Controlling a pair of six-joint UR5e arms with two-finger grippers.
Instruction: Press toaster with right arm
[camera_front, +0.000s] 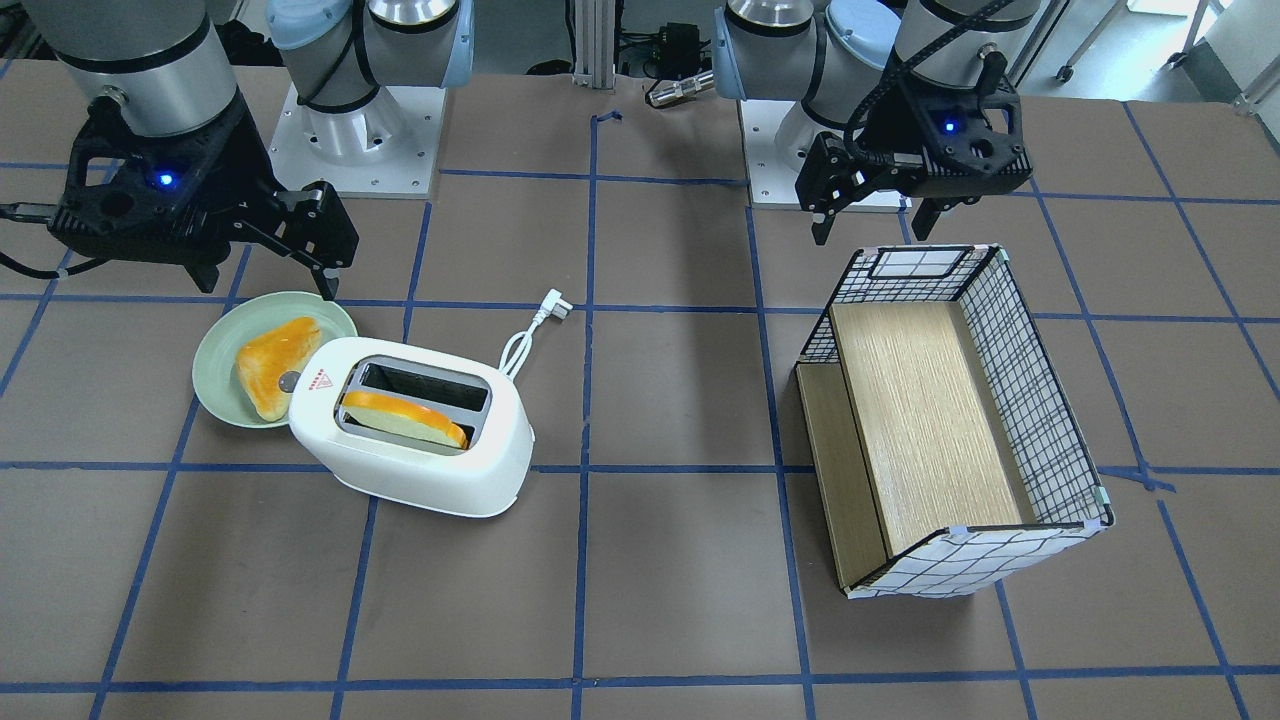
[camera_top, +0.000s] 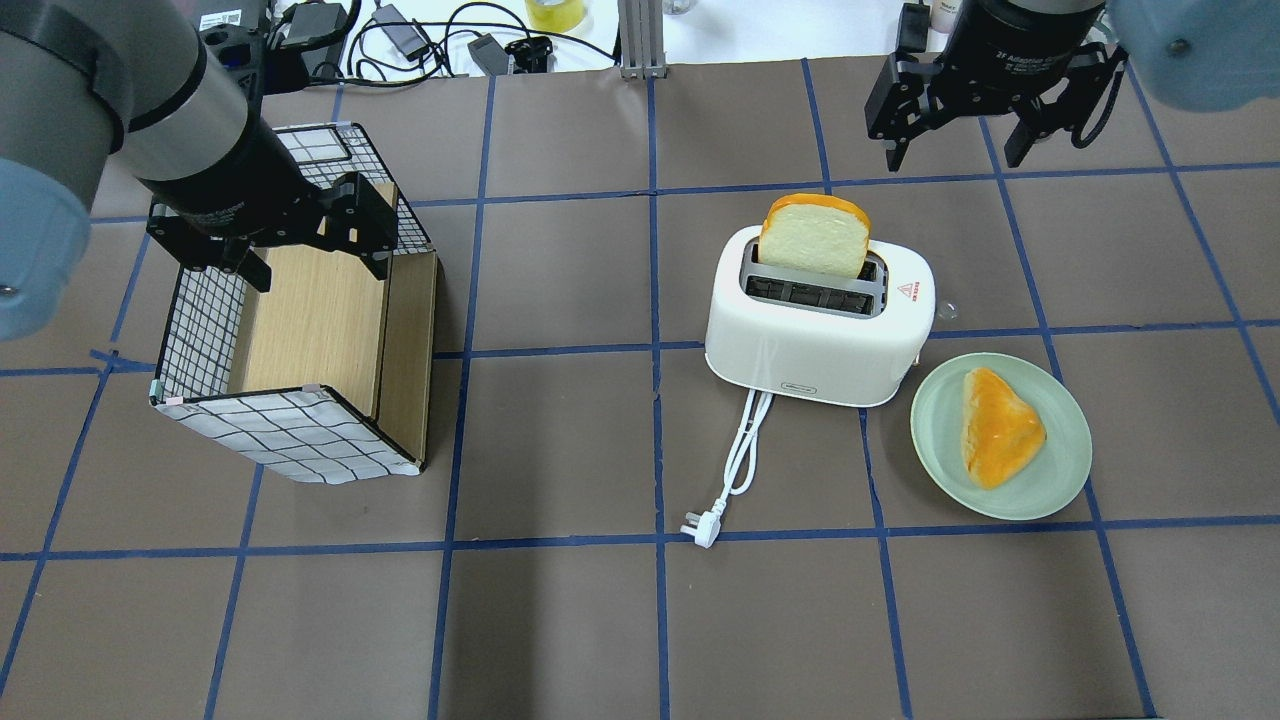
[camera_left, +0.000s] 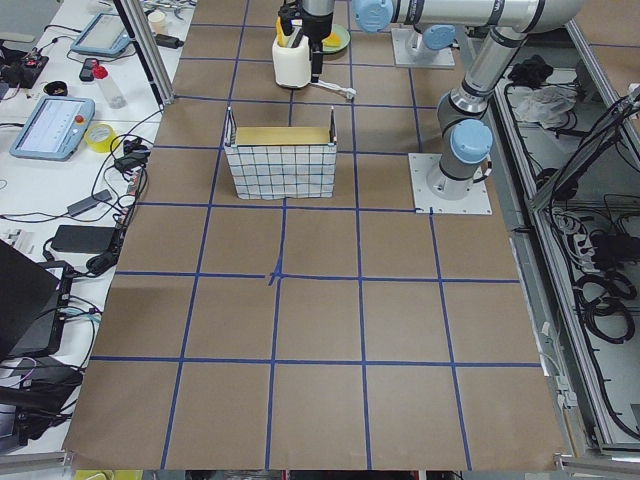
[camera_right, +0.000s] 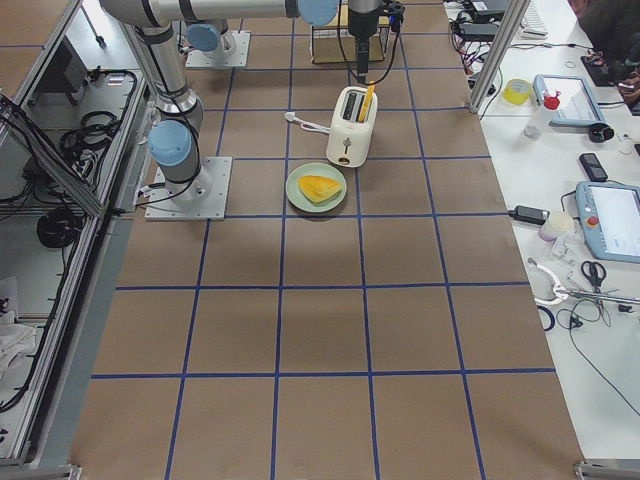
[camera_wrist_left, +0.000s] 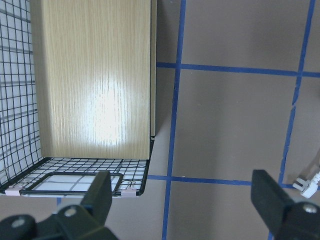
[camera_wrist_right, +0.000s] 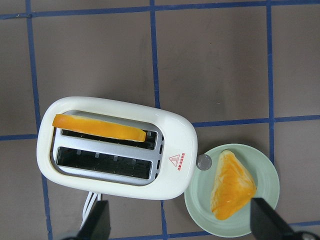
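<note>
Whereas wrist view shows only slice (camera_wrist_right: 100, 128) crust, overhead shows white face; left jaws, right jaws apart.

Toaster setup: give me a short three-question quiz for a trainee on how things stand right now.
1. True or false: the right claw is touching the toaster.
2. How many toaster slots hold a bread slice? A none, B one, C both.
3. Fill in: the toaster's round grey button faces the green ____.
Key: 1 false, the open claw hangs apart from it. 2 B. 3 plate.
</note>
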